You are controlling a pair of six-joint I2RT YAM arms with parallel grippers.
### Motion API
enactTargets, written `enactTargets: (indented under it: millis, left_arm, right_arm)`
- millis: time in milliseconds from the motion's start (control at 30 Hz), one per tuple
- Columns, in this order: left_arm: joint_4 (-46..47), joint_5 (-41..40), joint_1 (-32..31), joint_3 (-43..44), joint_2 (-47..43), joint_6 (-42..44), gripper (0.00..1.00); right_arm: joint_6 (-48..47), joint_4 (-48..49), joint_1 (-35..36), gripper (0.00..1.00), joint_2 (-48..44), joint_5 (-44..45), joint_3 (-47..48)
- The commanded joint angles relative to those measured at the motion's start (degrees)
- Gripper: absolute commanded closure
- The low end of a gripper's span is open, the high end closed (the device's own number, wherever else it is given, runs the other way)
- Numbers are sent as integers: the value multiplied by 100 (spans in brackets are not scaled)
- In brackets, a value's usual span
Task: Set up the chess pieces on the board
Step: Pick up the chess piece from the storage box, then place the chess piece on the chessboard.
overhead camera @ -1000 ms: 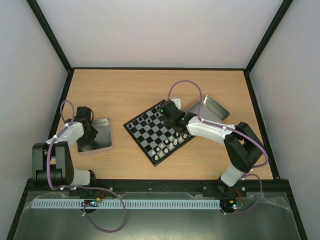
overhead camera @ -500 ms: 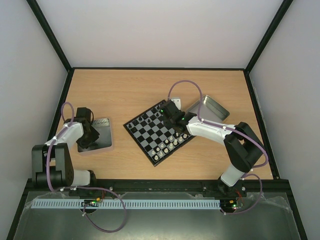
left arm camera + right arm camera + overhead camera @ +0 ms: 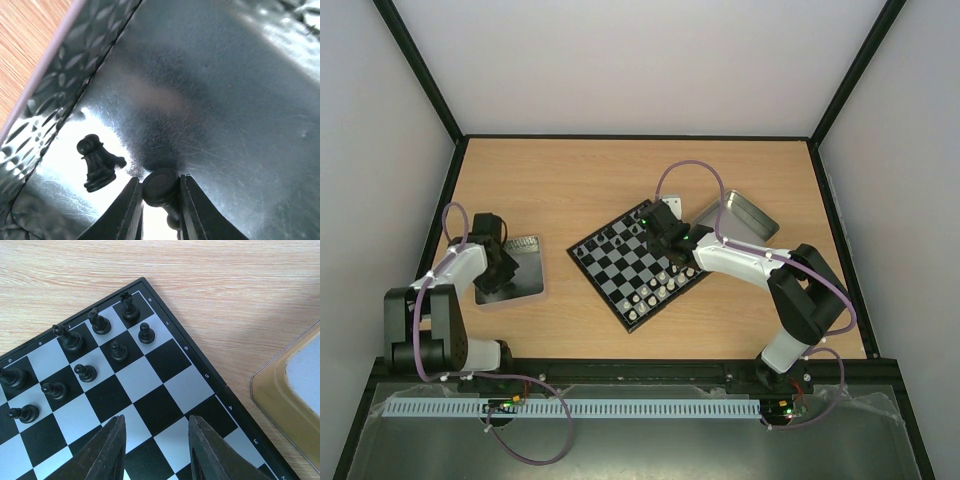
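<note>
left jaws: clamped on black piece (image 3: 160, 186), inside tin (image 3: 75, 65)
right jaws: parted, empty, over board (image 3: 170, 360) corner

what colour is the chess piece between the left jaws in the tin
Black, a glossy black chessman; the left wrist view shows it best.

left gripper (image 3: 159, 184): closed on a black piece (image 3: 161, 187), seen base-on.
pawn (image 3: 96, 164): black, set left of the gripper, untouched.
tin (image 3: 225, 100): both pieces contained.
</note>
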Motion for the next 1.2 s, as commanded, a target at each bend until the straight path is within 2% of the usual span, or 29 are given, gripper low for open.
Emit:
enactTargets:
  millis: [0, 100, 367, 600, 700, 867, 1067, 1167]
  left_arm:
    - [64, -118, -5, 213, -465, -181, 87]
    - [163, 108, -5, 233, -863, -399, 87]
    - [369, 1400, -14, 190, -1313, -912, 86]
    - [1262, 3222, -527, 222, -1361, -2001, 85]
    - [1968, 3791, -884, 206, -1290, -2645, 85]
    - [2661, 4085, -1393, 311, -1141, -3365, 85]
    - [2943, 4039, -1658, 265, -1158, -3652, 85]
    - [3170, 4065, -1733, 192, -1139, -3802, 85]
  right_arm:
    - [63, 99, -20, 66, -227, -5, 6]
    - [43, 256, -25, 66, -235, -385, -31]
    - [207, 1232, -25, 62, -231, -2337, -140]
    - [911, 3000, -21, 42, -382, -3954, -495]
    - [1313, 3568, 4, 36, -310, -4298, -543]
    - [1440, 3665, 127, 35, -130, -4385, -371]
    - [1540, 3418, 249, 44, 63, -4340, -118]
    - [1536, 3330, 327, 46, 153, -4321, 3]
